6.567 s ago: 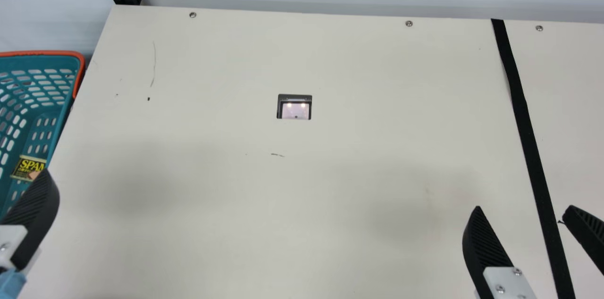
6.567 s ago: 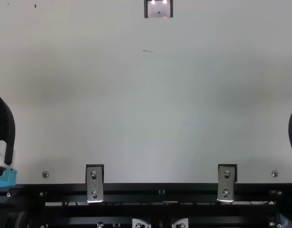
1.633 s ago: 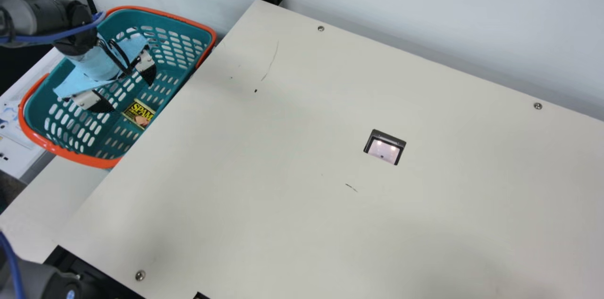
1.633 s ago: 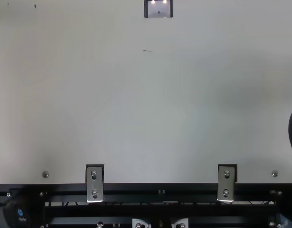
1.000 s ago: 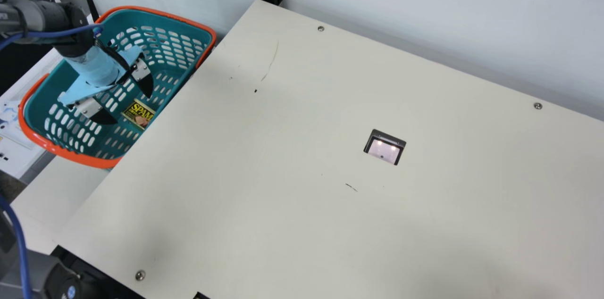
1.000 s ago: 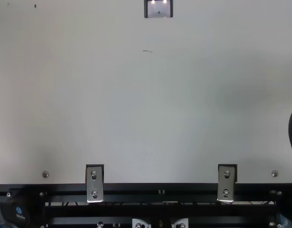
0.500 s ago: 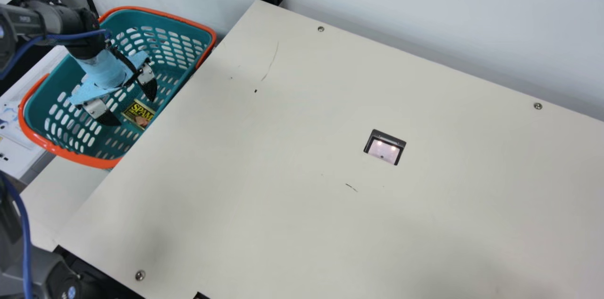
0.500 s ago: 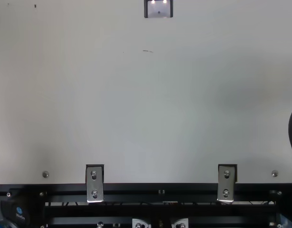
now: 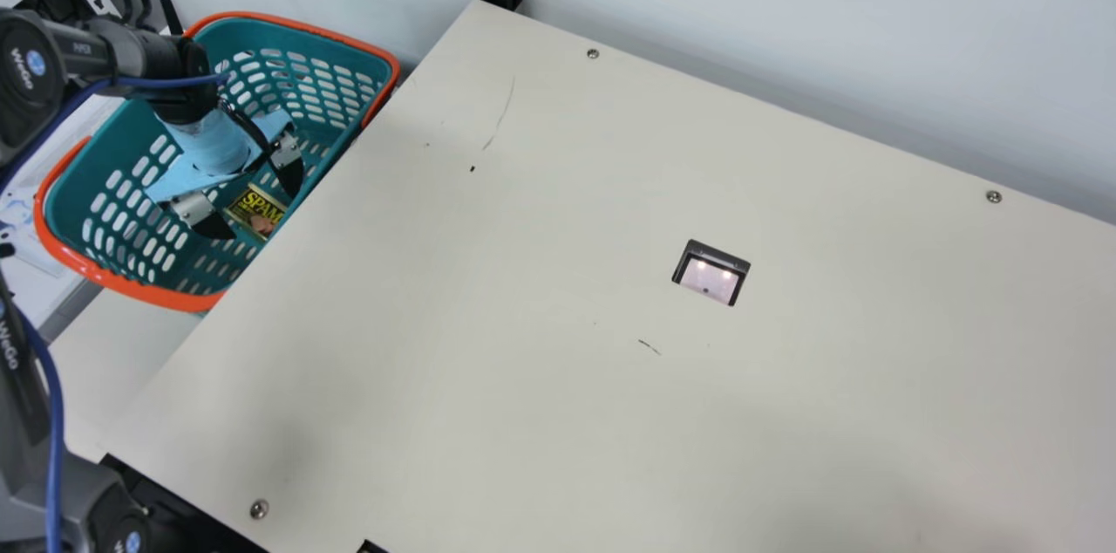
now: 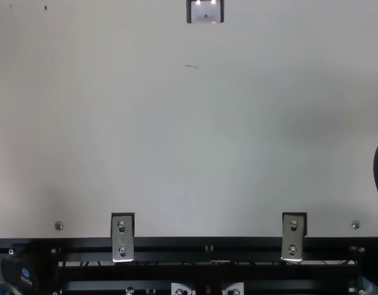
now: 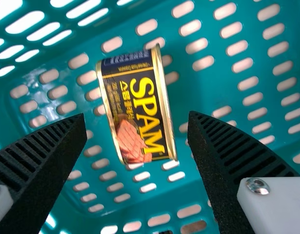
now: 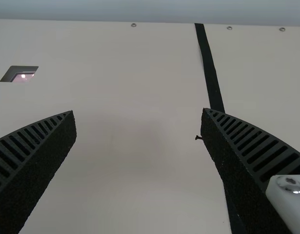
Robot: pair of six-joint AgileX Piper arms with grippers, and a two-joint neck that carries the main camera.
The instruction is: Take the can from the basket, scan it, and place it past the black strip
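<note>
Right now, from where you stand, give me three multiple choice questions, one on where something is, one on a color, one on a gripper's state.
1. Where is the can?
A) On the scanner
B) In the basket
C) Past the black strip

2. What color is the basket's rim?
A) White
B) Black
C) Orange

3. How are the left gripper's jaws?
A) Open
B) Fully shut
C) Clamped on the can

1: B, seen inside it.
2: C, orange edging in the main view.
3: A, jaws apart, gaps beside the can.
</note>
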